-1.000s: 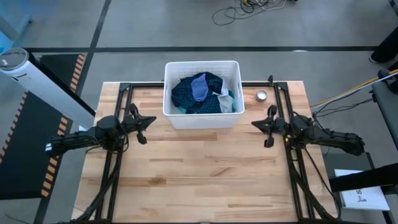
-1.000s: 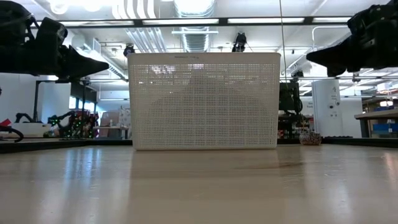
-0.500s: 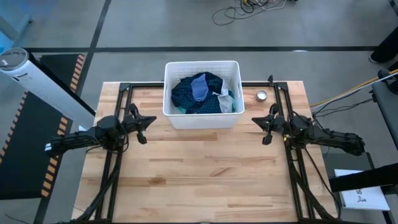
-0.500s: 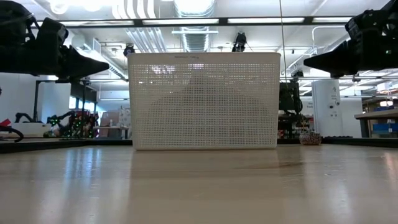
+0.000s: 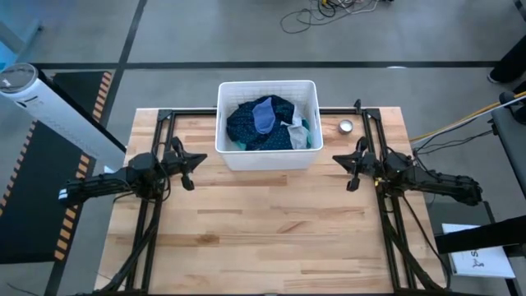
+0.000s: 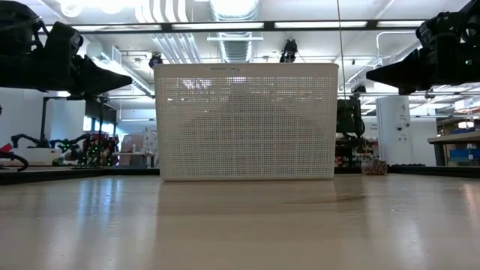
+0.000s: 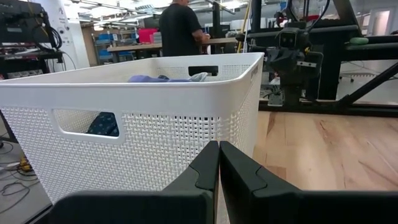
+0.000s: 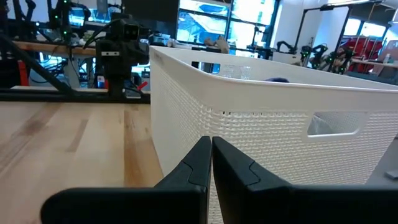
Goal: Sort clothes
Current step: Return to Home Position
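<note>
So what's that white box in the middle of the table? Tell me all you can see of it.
It is a white plastic laundry basket, rectangular, open on top, its walls pierced with fine small holes, a slot handle in each end wall. It stands upright on the wooden table, midway along its far side. Clothes lie heaped inside: dark navy, blue and teal pieces. Nothing else touches it.

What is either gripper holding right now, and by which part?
Nothing. The left gripper and the right gripper both have their fingers shut with nothing between them, one on each side of the white basket. The clothes lie inside it.
</note>
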Controlling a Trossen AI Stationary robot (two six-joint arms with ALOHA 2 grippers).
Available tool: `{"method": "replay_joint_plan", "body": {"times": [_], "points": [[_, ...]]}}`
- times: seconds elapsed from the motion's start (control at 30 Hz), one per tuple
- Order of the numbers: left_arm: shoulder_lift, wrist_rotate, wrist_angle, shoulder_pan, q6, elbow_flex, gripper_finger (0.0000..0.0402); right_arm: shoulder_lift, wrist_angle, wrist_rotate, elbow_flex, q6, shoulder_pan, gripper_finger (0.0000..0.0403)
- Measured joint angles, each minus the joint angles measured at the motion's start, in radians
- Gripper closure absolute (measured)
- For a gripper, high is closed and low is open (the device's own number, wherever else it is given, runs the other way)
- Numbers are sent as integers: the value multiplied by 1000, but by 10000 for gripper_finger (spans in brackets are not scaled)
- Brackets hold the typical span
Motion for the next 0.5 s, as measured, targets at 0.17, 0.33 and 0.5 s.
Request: {"method": "replay_joint_plan", "body": {"times": [0.17,0.33,0.5], "points": [[0,0,1,0,0,0,402,0,0,0,0,0,0,403],[5,1,2,0,0,0,402,0,0,0,0,0,0,403],[16,1,5,0,0,0,401,0,0,0,0,0,0,403]]}}
